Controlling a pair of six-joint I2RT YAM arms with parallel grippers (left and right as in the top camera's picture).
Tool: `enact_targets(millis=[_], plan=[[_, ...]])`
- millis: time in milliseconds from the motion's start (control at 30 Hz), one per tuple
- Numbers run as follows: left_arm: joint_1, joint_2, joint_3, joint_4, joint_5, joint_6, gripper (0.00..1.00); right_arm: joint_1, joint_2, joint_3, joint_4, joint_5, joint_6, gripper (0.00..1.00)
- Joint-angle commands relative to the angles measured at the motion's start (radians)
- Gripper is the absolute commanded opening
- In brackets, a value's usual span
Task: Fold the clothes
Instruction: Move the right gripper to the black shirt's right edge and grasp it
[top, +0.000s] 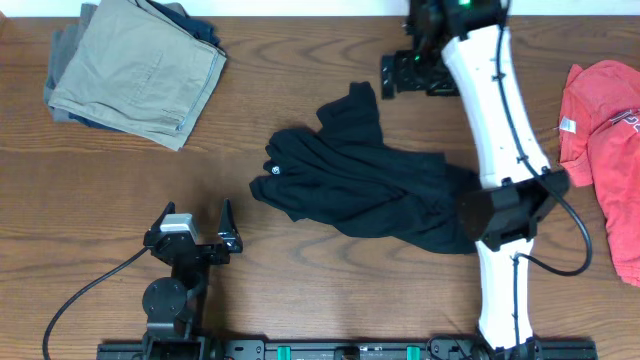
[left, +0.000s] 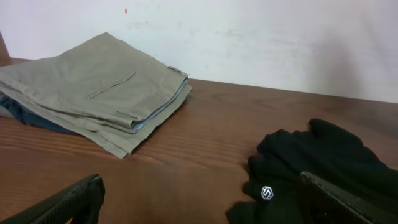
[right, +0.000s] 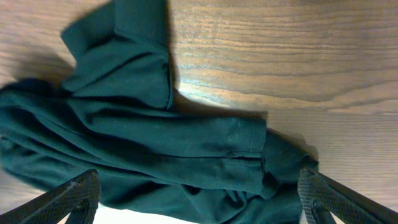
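Clothes (top: 360, 180) lie crumpled as left gripper (top: 195, 222) and right gripper (right: 199, 193) hang open, empty; spreading the apparently bunched sleeve (right: 143, 74) flat first would ease folding.

We see soft matt black clothes (top: 370, 185) on a smooth, grained wood tabletop (top: 300, 290); khaki trousers (top: 135, 70) look woven.

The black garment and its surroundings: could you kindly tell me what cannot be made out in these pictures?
black garment: right end hidden under the right arm, overhead.
red T-shirt: cut off by the frame's right edge, overhead.
dark blue cloth: mostly covered by the khaki trousers, left wrist.
white logo: too small to read, overhead.
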Motion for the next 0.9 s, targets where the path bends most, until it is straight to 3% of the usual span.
enact_targets(millis=[0, 400, 633, 867], plan=[[-0.002, -0.006, -0.018, -0.036, -0.027, -0.008, 0.98, 0.020, -0.023, -0.038, -0.003, 0.095, 0.028, 0.99], [-0.002, -0.006, -0.018, -0.036, -0.027, -0.008, 0.98, 0.051, -0.065, -0.195, -0.004, -0.030, 0.060, 0.99], [-0.002, -0.006, -0.018, -0.036, -0.027, -0.008, 0.98, 0.104, -0.249, -0.298, -0.004, 0.048, 0.058, 0.99], [-0.002, -0.006, -0.018, -0.036, -0.027, -0.008, 0.98, 0.111, -0.409, -0.542, 0.004, 0.080, 0.066, 0.99]])
